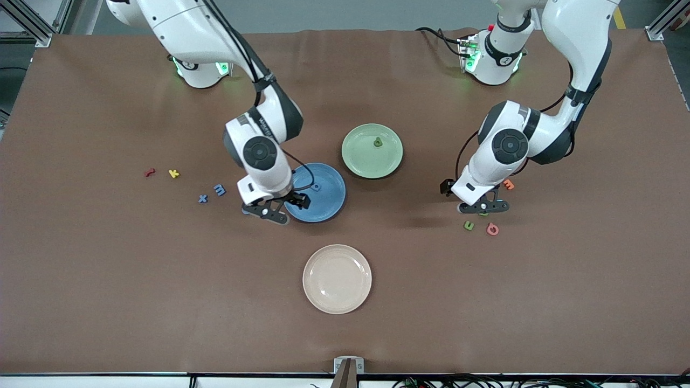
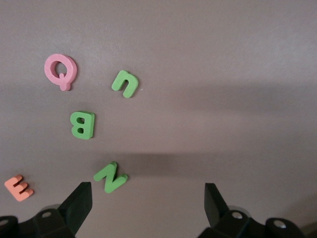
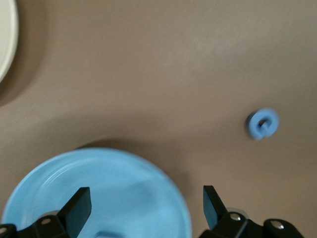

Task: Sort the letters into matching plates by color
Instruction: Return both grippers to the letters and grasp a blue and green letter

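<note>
A brown table (image 1: 108, 280) is shown bearing three plates: a blue plate (image 1: 323, 200), a pale green plate (image 1: 362, 161) beside it toward the left arm's end, and a cream plate (image 1: 337, 278) nearest the front camera. The right gripper (image 1: 273, 209) is held over the blue plate's rim, its fingers (image 3: 79, 203) spread wide with nothing between them; one blue letter (image 1: 317, 187) lies in that plate. A round blue letter (image 3: 263, 123) on bare cloth is given clearly by the right wrist view alone, being all but hidden under the gripper from the front. The left gripper (image 1: 483, 206) is poised over a cluster of letters, fingers (image 2: 78, 201) wide apart and empty. In the left wrist view a green N (image 2: 110, 177), green B (image 2: 82, 124), green u (image 2: 125, 84), pink Q (image 2: 60, 71) and orange E (image 2: 19, 188) are listed; from the front the arm masks several. A green letter (image 1: 378, 142) sits in the green plate. Blue m (image 1: 219, 189), blue x (image 1: 202, 198), a yellow letter (image 1: 173, 173) and a red letter (image 1: 149, 172) lie toward the right arm's end.
</note>
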